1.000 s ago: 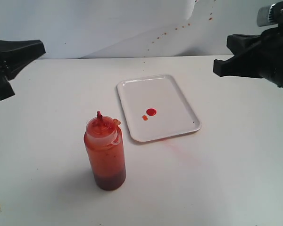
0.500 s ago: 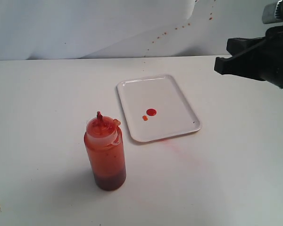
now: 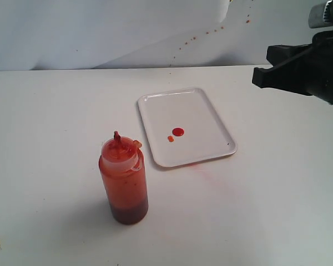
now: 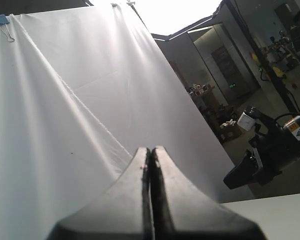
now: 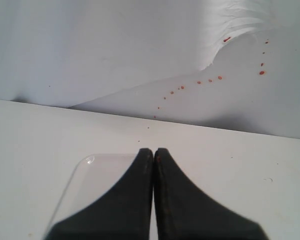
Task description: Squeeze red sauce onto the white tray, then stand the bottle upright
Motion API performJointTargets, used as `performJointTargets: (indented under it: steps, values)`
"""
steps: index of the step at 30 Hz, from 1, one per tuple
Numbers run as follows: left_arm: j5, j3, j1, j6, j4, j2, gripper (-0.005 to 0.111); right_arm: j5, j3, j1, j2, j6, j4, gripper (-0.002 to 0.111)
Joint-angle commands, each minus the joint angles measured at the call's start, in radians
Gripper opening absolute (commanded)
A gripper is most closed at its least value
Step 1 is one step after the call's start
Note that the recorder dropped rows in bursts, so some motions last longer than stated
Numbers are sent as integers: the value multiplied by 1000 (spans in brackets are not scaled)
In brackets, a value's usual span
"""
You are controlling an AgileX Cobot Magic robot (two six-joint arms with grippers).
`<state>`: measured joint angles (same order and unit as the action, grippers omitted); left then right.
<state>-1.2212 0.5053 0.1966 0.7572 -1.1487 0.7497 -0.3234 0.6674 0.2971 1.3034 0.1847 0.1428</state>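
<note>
Left hand and right hand both clenched, empty; bottle upright on smeared white table, backdrop red-spattered.

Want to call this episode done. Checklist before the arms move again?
1. Sauce on white tray: two red drops on it. Ok.
2. Bottle upright on the table, apart from the tray. Ok.
3. Left gripper shut, holding nothing. Ok.
4. Right gripper shut, holding nothing. Ok.
5. No spill off the tray: faint red smear on the table by its near edge. Not ok.
6. Nozzle capped: cannot tell.
</note>
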Motion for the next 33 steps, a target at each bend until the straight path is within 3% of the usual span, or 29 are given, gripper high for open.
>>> performJointTargets:
  steps: [1,12,33]
  values:
    - [0,-5,-4,-2,0,-4,0,-2,-3,-7,-7,2,-3,0]
    - [0,-5,-4,-5,0,-53,0,-2,-3,-7,-7,2,-3,0]
    - [0,-5,-4,-3,0,-546,0,-2,-3,-7,-7,2,-3,0]
